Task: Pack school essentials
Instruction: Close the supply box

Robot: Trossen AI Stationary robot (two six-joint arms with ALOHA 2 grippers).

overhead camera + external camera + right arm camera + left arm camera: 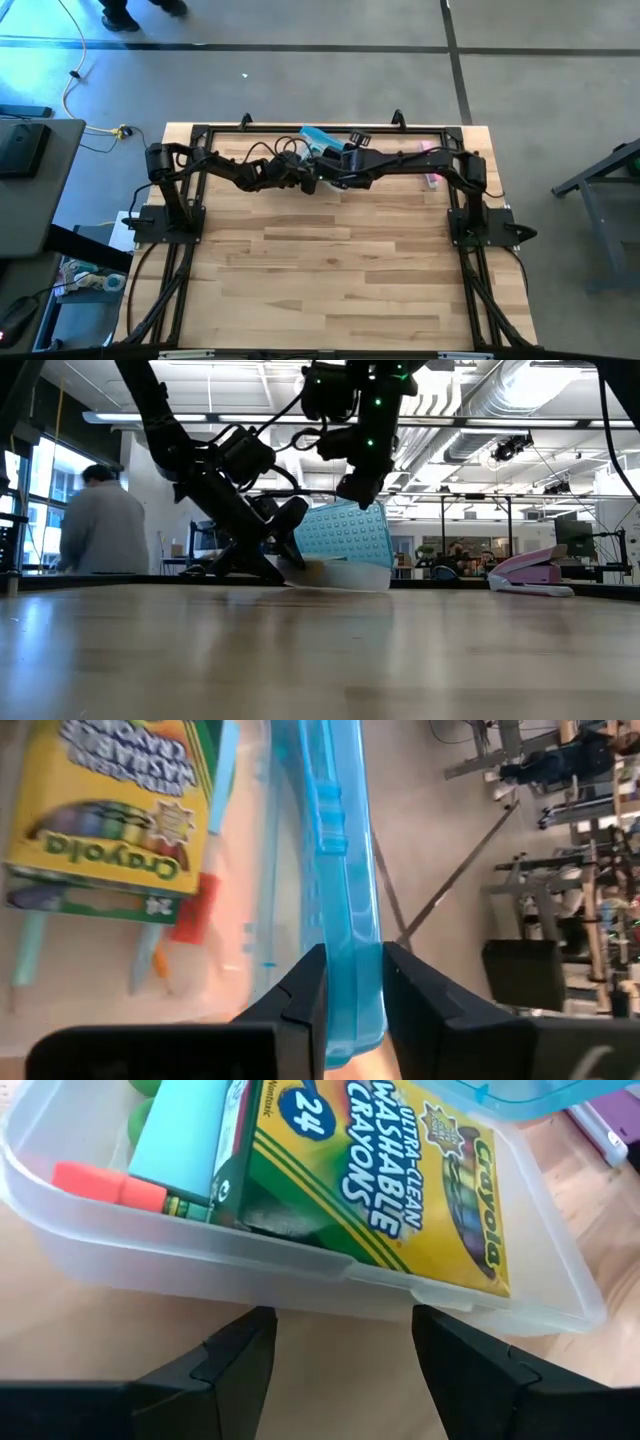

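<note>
Crayon pack (380, 1170) shows only in wrist views; right gripper (352, 982) pinches the blue lid (335, 870), left gripper (340, 1342) gapes.

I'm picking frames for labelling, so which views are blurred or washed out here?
Right wrist view: the crayon pack is slightly soft and the clear box smears into pinkish blur, while the blue lid stays sharp. Low view: the near tabletop is soft and bright windows glare. Left wrist view: crisp print.
</note>
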